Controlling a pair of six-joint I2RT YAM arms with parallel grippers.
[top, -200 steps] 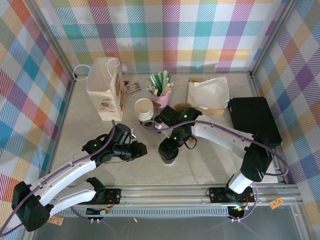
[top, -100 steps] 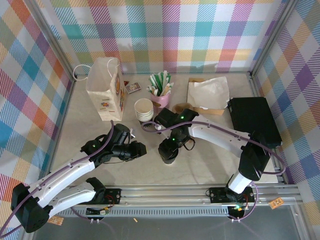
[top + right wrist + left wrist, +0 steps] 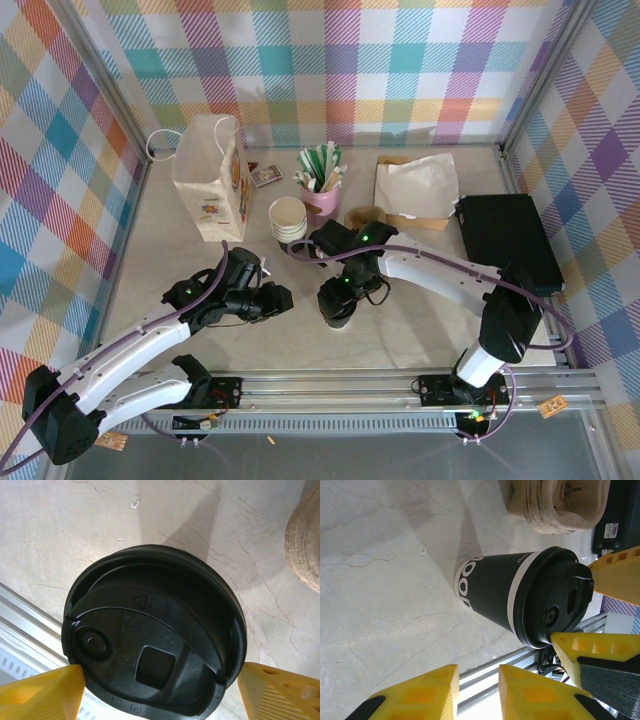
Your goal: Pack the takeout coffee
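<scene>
The takeout coffee [image 3: 500, 592] is a black paper cup with a white band under its round black lid [image 3: 155, 640]. It stands upright on the table near the front middle [image 3: 338, 318]. My right gripper [image 3: 160, 692] points down over it. Its yellow fingers [image 3: 42, 695] stand close at both sides of the lid's rim, and a thin gap shows at the right finger, so it is open. My left gripper [image 3: 479, 690] hovers just left of the cup [image 3: 285, 298], its fingers a little apart with nothing between them. Both right fingertips [image 3: 620, 575] also appear at the lid.
A paper bag [image 3: 212, 190] stands at the back left. Behind the coffee are a stack of lidless cups [image 3: 289, 218], a pink cup of stirrers [image 3: 322, 180] and a brown stack [image 3: 555, 505]. A papered cardboard tray [image 3: 415, 190] and a black box [image 3: 510, 240] lie right.
The right gripper's fingers have narrowed toward the lid, staying over the cup. The left arm has barely moved.
</scene>
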